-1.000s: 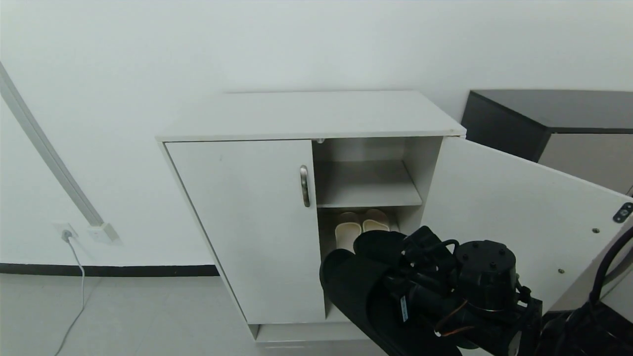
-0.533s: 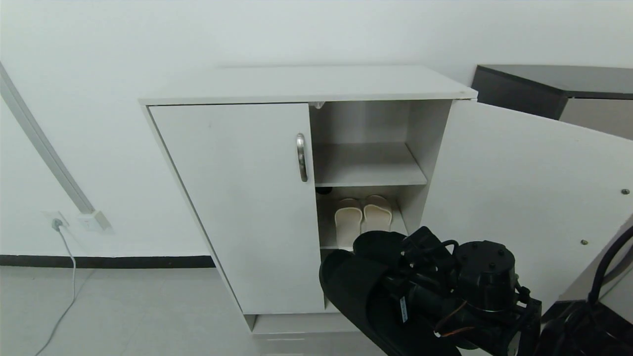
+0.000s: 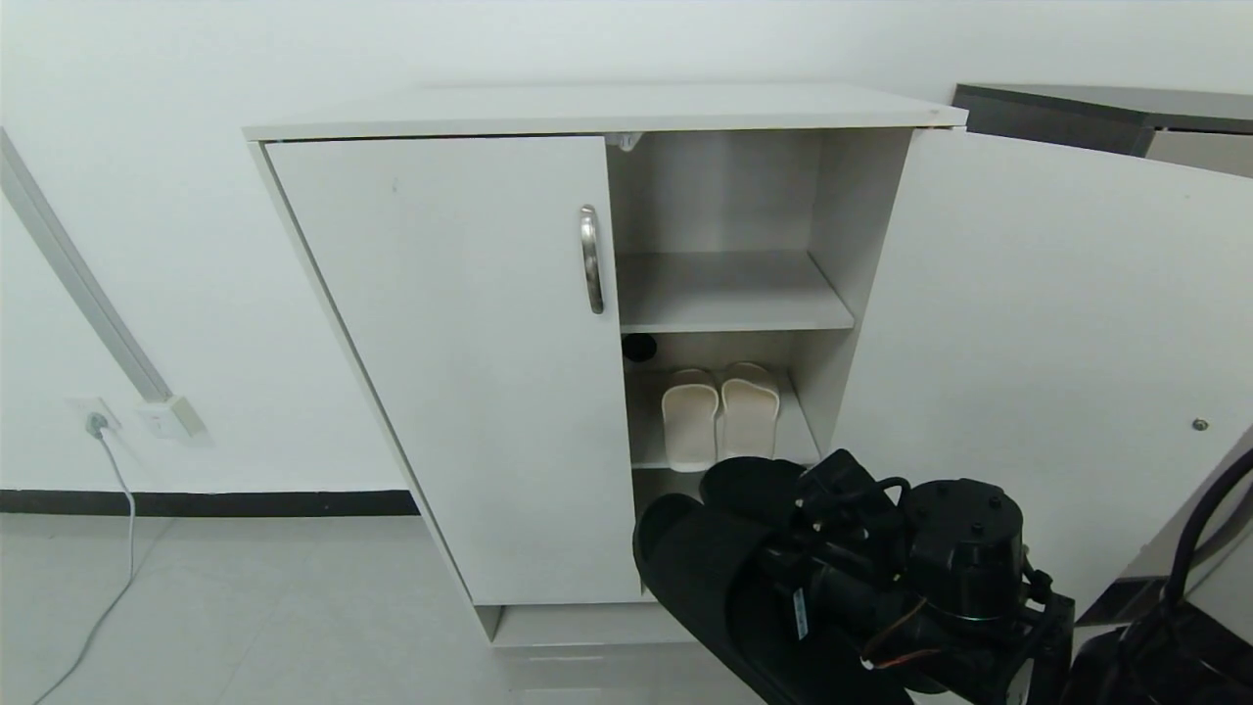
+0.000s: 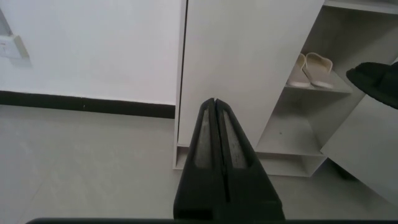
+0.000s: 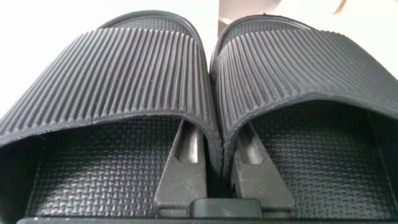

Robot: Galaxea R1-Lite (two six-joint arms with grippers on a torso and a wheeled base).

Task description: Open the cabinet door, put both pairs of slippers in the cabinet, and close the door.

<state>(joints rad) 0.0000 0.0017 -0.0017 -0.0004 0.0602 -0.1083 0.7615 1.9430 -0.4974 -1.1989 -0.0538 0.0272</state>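
Right pincer clamps both black slippers by their inner edges, toes just before the cabinet opening. Beyond it, cream slippers sit on the middle shelf; the open door flanks its right. Left pincer is pressed shut.

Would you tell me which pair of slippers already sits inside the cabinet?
The cream pair, side by side on a shelf; the black pair is outside, held by the right gripper.

Head view: cabinet faced from slightly above, mid range. Left wrist view: taken low along the left gripper; same open compartment and cream slippers shared. Right wrist view: held hard against black slippers.
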